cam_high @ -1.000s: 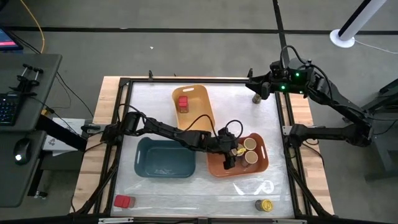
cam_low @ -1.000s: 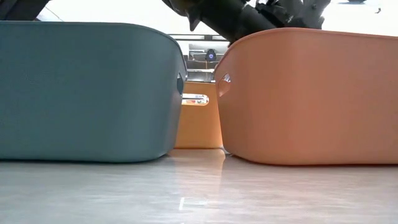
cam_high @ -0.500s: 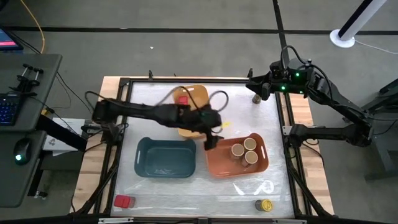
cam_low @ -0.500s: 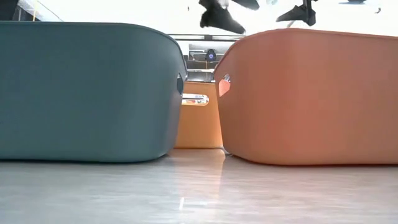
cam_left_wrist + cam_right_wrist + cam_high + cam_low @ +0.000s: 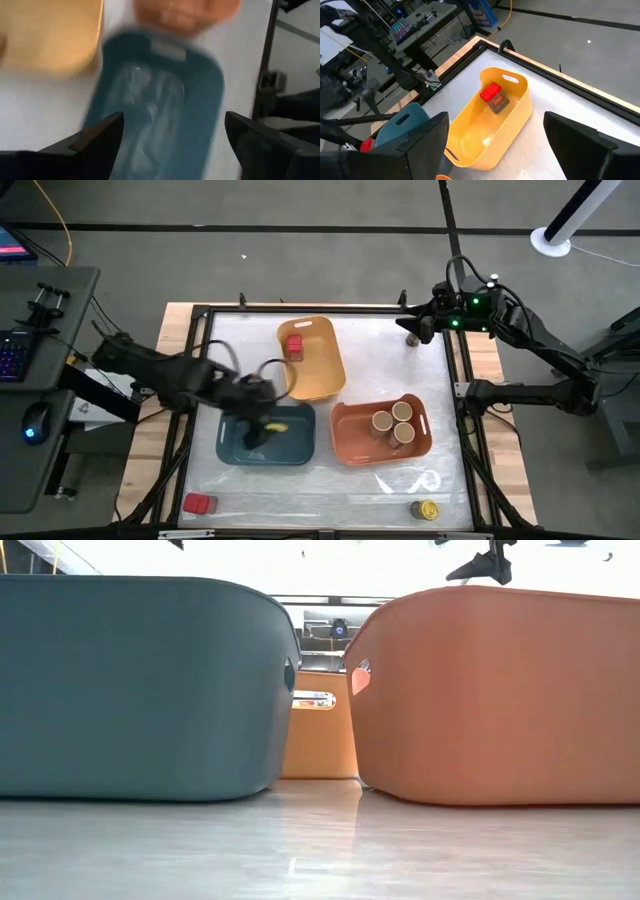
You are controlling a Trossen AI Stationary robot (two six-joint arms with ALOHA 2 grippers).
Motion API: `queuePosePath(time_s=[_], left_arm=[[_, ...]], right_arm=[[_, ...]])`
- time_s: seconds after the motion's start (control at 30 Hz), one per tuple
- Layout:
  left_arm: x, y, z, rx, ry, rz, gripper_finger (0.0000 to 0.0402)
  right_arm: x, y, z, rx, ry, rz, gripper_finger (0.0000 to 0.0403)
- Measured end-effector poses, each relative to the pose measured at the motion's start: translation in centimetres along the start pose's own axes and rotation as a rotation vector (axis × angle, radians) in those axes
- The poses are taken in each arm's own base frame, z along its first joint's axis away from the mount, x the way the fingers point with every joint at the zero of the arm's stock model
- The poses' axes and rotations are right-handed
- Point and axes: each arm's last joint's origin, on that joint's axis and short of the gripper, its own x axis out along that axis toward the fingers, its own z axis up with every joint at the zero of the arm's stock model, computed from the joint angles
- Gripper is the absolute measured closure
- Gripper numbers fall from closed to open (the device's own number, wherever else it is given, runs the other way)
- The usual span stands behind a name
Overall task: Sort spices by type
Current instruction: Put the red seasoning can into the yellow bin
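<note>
Left gripper (image 5: 258, 430) over teal plastic bin (image 5: 235, 448), jaws spread, empty, 3 tan-lidded cylindrical jars (image 5: 393, 423) in orange plastic bin (image 5: 350, 442), right gripper (image 5: 412, 328) parked at far table corner, jaws apart.

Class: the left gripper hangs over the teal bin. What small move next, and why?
Probably swing the open left gripper toward the red boxy tin lying loose at the table's front-left corner; the matching red tin already sits in the yellow plastic bin.
</note>
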Motion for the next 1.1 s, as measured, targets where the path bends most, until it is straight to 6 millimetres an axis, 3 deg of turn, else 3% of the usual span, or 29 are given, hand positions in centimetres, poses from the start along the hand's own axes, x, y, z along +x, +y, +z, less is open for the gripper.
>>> queuePosePath(time_s=[0.13,0.3,0.47,0.77,0.9,1.1], left_arm=[[-2.5,0.2,-2.9,-0.097,0.068,0.007,0.0069],[-3.1,-0.3,-4.3,-0.206,0.126,-0.001,0.0069],[-1.6,-4.1,-6.8,-0.038,0.248,-0.047,0.0069],[1.7,-10.8,-14.9,0.291,0.46,0.013,0.0069],[3.1,-12.3,-17.8,0.328,0.54,0.058,0.0069],[4.3,-13.4,-20.1,0.347,0.595,0.09,0.0069]], right_arm=[[0.0,0.0,0.0,-0.006,0.0,0.0,0.0084],[0.0,0.0,0.0,-0.007,0.0,0.0,0.0084],[0.0,0.0,0.0,-0.007,0.0,0.0,0.0084],[0.0,0.0,0.0,-0.006,0.003,-0.001,0.0084],[0.0,0.0,0.0,-0.015,0.003,-0.002,0.0084],[0.0,-0.1,-0.1,-0.032,0.012,-0.006,0.0084]])
